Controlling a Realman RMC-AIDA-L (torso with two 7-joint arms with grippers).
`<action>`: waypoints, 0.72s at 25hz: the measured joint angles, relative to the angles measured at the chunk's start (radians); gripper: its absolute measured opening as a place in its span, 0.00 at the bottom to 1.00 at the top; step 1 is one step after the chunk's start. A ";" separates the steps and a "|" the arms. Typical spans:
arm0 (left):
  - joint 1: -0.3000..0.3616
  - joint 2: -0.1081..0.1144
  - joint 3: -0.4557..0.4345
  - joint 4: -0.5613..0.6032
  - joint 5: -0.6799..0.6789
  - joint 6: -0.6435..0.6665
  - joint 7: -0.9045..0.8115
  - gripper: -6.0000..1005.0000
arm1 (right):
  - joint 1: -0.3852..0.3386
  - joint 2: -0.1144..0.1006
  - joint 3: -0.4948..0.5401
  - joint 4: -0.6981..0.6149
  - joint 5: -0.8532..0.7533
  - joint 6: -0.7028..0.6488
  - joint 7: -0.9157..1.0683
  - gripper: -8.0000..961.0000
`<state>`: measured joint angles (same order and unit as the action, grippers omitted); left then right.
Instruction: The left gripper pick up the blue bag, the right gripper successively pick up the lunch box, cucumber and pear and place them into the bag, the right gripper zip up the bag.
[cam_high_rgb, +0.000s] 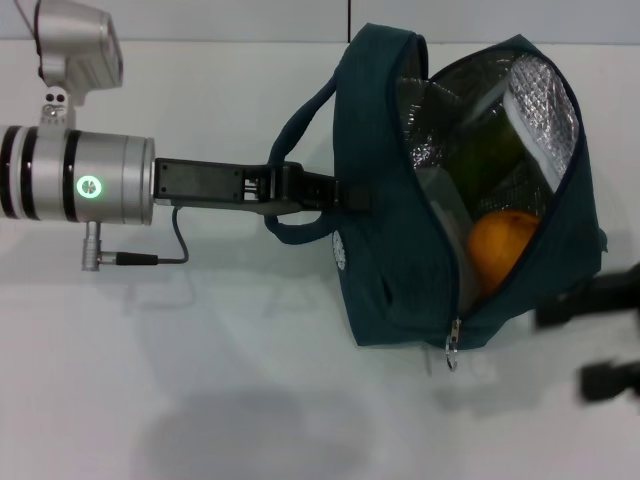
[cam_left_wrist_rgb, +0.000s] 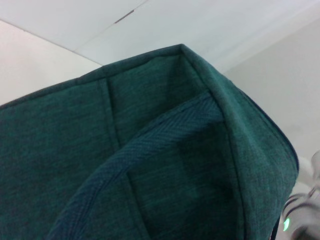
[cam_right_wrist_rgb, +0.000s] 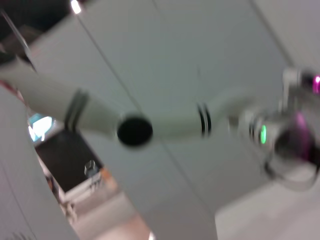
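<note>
White surface (cam_high_rgb: 250, 380), bare wall behind it, seam at the far edge.

Blue bag (cam_high_rgb: 385, 270) lies toward the right side of the surface, mouth gaping to the right, foil lining showing. Inside: pear (cam_high_rgb: 500, 245) nearest the opening, cucumber (cam_high_rgb: 485, 155) dark green deeper in, and a clear edge of what looks like the lunch box (cam_high_rgb: 445, 205) beside them. All three seem loaded; judgement: only zipping remains.

Ring zip pull (cam_high_rgb: 452, 352) hangs at the bag's near corner, at the start of the open track. Track's long axis runs from that near corner away toward the far edge.

Left end effector (cam_high_rgb: 325, 192) reaches in from the left and is clenched on a loop handle at the bag's back; left wrist view shows mostly teal fabric and strap.

Right end effector (cam_high_rgb: 600, 335) is a dark blur at the right edge of the surface, just beside the bag's near-right corner; its fingers are open. Pull lies to its left, so the right arm is the nearer one.
</note>
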<state>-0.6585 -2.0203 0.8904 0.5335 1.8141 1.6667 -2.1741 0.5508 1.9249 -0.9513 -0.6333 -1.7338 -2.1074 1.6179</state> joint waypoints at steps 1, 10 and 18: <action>-0.001 -0.001 -0.005 0.000 0.000 0.000 0.000 0.14 | 0.005 0.013 -0.002 0.000 -0.046 0.025 -0.009 0.74; -0.004 -0.004 -0.024 -0.001 -0.001 -0.004 -0.001 0.15 | 0.038 0.088 -0.038 0.080 -0.321 0.401 -0.068 0.71; -0.004 -0.010 -0.024 -0.003 -0.001 -0.006 -0.001 0.16 | 0.100 0.098 -0.047 0.206 -0.285 0.510 -0.150 0.68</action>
<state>-0.6624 -2.0307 0.8665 0.5308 1.8129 1.6611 -2.1756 0.6512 2.0230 -0.9983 -0.4269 -2.0183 -1.5979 1.4678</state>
